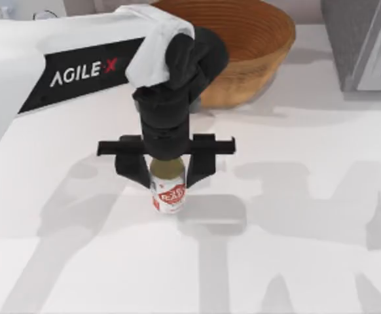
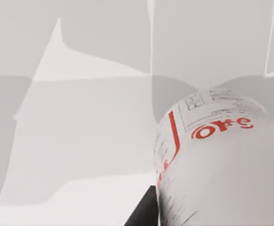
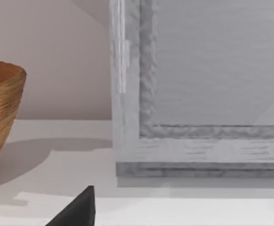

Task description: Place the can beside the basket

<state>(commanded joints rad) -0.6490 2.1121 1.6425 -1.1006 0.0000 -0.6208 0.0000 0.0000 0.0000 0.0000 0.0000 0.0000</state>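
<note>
Grey framed box (image 1: 364, 42) at table's far right corner, upright, flat panel face (image 3: 212, 61) with raised border. White table (image 1: 295, 261) carries overlapping shadows.

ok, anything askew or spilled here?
Nothing stands out. The can sits between the left gripper's fingers, upright and undented, nearer than the basket. No spill on the table.

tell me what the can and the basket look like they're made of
The can: probably thin metal, with a smooth white printed wrap, red lettering and a dull gold top; the left gripper straddles it. The basket: looks like woven wicker, matte tan-brown, with fine ribbed rings around its wall.
</note>
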